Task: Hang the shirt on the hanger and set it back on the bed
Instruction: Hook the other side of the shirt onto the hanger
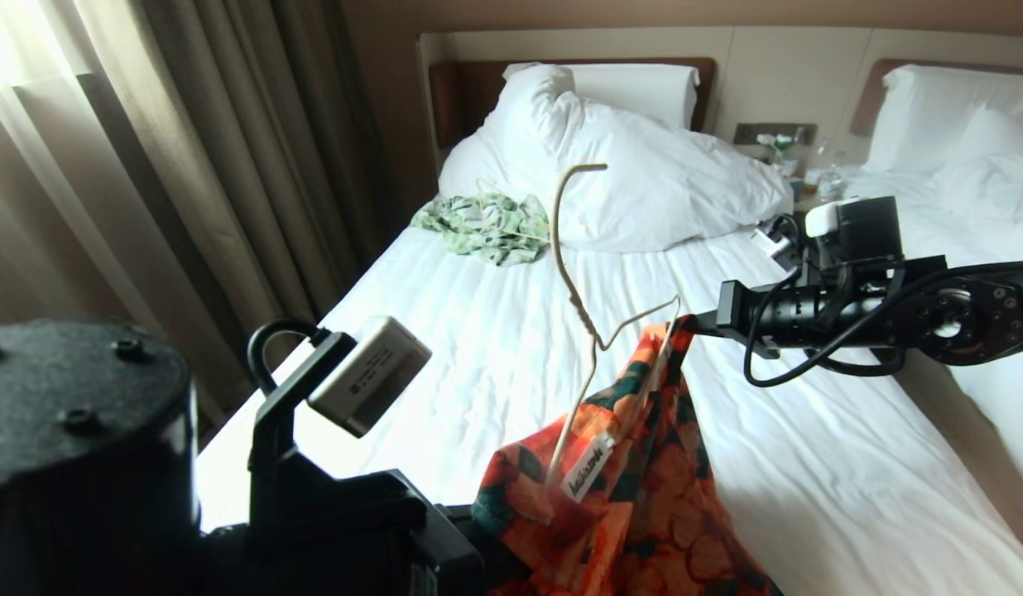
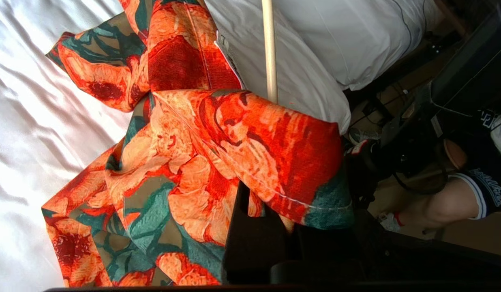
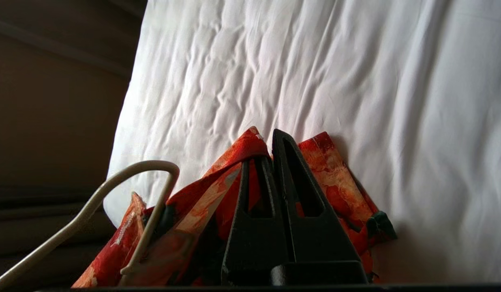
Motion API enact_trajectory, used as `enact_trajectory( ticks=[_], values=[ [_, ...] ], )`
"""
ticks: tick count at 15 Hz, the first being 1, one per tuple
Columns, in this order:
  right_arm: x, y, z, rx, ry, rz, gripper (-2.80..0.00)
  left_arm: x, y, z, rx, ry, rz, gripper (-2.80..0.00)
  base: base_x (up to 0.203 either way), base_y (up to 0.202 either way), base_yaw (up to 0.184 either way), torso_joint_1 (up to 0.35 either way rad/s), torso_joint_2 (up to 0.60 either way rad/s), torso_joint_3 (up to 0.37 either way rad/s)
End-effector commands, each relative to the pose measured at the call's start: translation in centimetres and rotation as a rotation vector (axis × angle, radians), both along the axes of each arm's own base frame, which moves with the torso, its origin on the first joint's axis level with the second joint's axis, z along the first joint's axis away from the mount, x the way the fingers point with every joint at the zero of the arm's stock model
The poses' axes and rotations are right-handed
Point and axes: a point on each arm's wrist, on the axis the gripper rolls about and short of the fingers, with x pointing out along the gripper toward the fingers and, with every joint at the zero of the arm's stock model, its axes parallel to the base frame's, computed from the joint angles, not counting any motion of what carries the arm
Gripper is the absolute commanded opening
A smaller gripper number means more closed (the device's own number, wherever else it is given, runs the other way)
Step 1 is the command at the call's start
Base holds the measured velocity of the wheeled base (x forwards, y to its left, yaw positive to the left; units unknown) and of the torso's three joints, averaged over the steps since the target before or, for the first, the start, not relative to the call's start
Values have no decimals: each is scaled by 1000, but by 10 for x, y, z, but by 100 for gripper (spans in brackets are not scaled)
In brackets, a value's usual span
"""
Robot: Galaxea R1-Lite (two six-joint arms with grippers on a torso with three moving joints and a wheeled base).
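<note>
Left pincer (image 1: 520, 530) clenched on floppy shirt (image 1: 636, 497); your right pincer (image 1: 685, 324) grasps its shoulder; stiff hanger (image 1: 578, 298) needs steadying.

The orange-flowered shirt (image 1: 636, 488) hangs bunched above the white bed (image 1: 495, 356), its collar label showing, with the thin cream hanger (image 1: 579, 306) tilted upright, partly threaded inside.

The robot's right arm (image 1: 851, 310) is matte black metal with looping black cables; a boxy black-and-white camera (image 1: 859, 228) sits above it. Its right gripper (image 3: 270, 150) has black, triangular, hollowed fingers.
</note>
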Motion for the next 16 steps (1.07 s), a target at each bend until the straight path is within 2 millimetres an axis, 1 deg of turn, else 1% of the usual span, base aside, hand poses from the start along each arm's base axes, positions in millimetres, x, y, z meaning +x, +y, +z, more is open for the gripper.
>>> enact_trajectory(
  ticks=[1, 3, 6, 7, 9, 14, 16],
  values=[
    [-1, 0, 1, 4, -3, 1, -280, 1, -5, -11, 38, 20, -2, -280, 0, 0, 0, 0, 0, 0],
    [-3, 0, 5, 4, -14, 1, -280, 3, -7, -17, 62, 30, 0, -280, 0, 0, 0, 0, 0, 0],
    [-9, 1, 14, 10, -34, 11, -280, 5, -10, -21, 82, 32, 11, -280, 0, 0, 0, 0, 0, 0],
    [-13, 7, 15, 6, -37, 24, -280, 6, -10, -22, 87, 28, 19, -280, 0, 0, 0, 0, 0, 0],
    [-16, 7, 19, 5, -42, 24, -280, 6, -11, -22, 90, 28, 17, -280, 0, 0, 0, 0, 0, 0],
    [-22, 7, 24, 0, -33, 31, -280, 4, -11, -24, 99, 28, 11, -280, 0, 0, 0, 0, 0, 0],
    [-19, 6, 18, -9, -9, 27, -280, 0, -9, -21, 85, 17, 8, -280, 0, 0, 0, 0, 0, 0]
  ],
)
